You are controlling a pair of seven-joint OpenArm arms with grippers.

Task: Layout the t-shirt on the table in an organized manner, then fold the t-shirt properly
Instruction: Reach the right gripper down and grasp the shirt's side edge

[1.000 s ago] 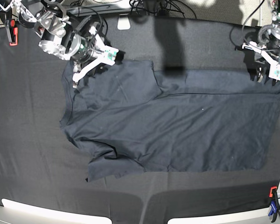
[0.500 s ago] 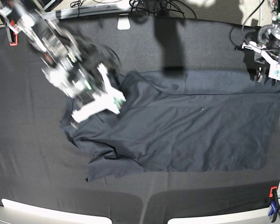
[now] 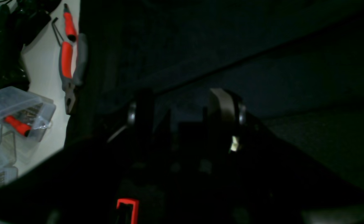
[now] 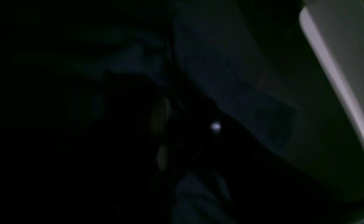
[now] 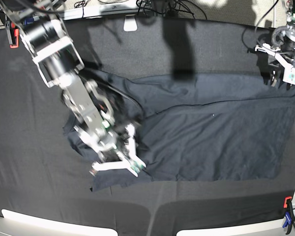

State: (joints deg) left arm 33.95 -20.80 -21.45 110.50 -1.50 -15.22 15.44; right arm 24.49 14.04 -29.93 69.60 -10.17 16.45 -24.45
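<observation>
The right gripper (image 5: 117, 166) is low over the near side of the one shirt (image 5: 206, 142). Its white fingers (image 5: 132, 167) are spread apart and above the cloth; I cannot tell if they hold any. The shirt lies on the table (image 5: 29, 162), bunched under that arm and flatter toward the far arm's side. One clamp (image 5: 287, 211) sits at the near corner. Bare table runs along the near edge. The left gripper (image 5: 285, 61) is at the far corner, fingers apart, holding nothing.
</observation>
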